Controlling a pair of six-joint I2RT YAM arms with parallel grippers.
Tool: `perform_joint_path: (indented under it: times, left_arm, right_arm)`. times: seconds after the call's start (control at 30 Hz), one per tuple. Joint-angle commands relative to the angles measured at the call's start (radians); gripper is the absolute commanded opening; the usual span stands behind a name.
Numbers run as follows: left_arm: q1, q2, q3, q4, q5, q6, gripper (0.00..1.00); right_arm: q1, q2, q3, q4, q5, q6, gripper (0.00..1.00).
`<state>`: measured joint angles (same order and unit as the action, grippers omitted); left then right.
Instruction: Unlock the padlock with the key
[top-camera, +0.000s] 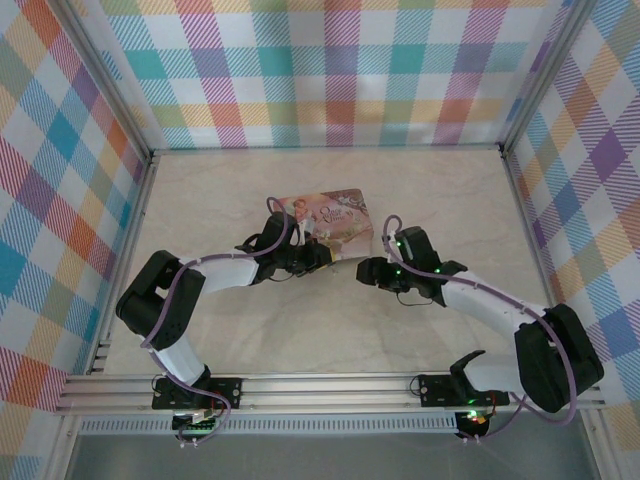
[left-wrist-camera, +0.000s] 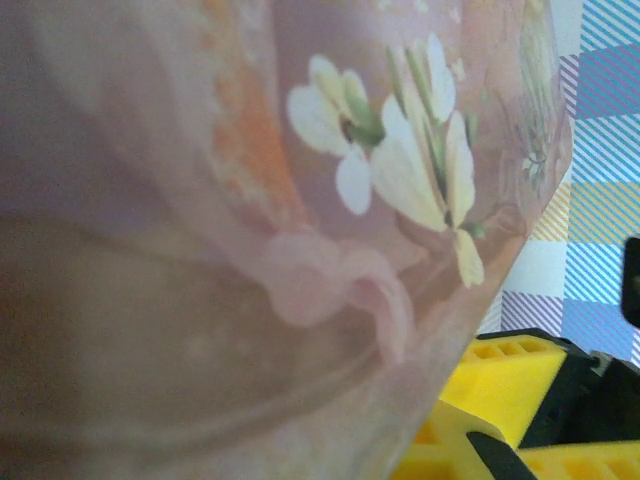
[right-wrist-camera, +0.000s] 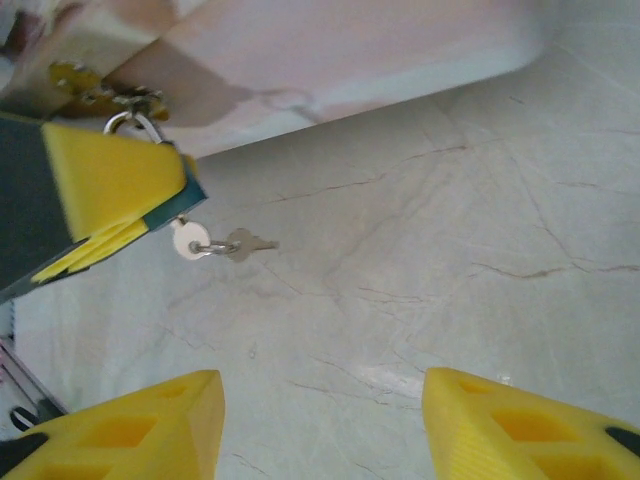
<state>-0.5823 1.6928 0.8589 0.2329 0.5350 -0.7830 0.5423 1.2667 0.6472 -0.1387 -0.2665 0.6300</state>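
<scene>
In the right wrist view the padlock's thin silver shackle (right-wrist-camera: 130, 117) pokes out above my left gripper's yellow fingers (right-wrist-camera: 110, 180) and hooks into the gold clasp (right-wrist-camera: 90, 85) of the pink tin (top-camera: 330, 218). The lock's body is hidden between those fingers, which are shut on it. Just below them a small silver key (right-wrist-camera: 243, 243) hangs on a ring through the white round head of another key in the lock, close to the marble tabletop. My left gripper (top-camera: 318, 255) sits at the tin's near edge. My right gripper (right-wrist-camera: 320, 430) is open over bare table, short of the key, with nothing between its fingers.
The tin's flowered side (left-wrist-camera: 300, 200) is very close in the left wrist view, with one yellow finger (left-wrist-camera: 500, 390) at the lower right. Checked walls enclose the marble table (top-camera: 450, 200). Both forearms angle in toward the tin from the near corners.
</scene>
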Motion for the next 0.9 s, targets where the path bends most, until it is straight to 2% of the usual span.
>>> perform_joint_path:
  times: [0.0,0.23,0.47,0.87]
  left_arm:
    - [-0.004,-0.024,0.052,-0.028,0.077,0.029,0.09]
    - [0.009,-0.025,0.074,-0.106,0.128,0.078,0.09]
    - [0.019,-0.022,0.070,-0.107,0.136,0.077,0.09]
    - [0.029,-0.032,0.082,-0.123,0.159,0.065,0.09]
  right_arm:
    - [0.042,0.004,0.058,-0.068,0.064,-0.121,0.55]
    - [0.136,0.053,0.132,-0.112,0.153,-0.212,0.56]
    - [0.209,0.099,0.173,-0.129,0.243,-0.267,0.56]
    - [0.264,0.168,0.208,-0.072,0.317,-0.278,0.57]
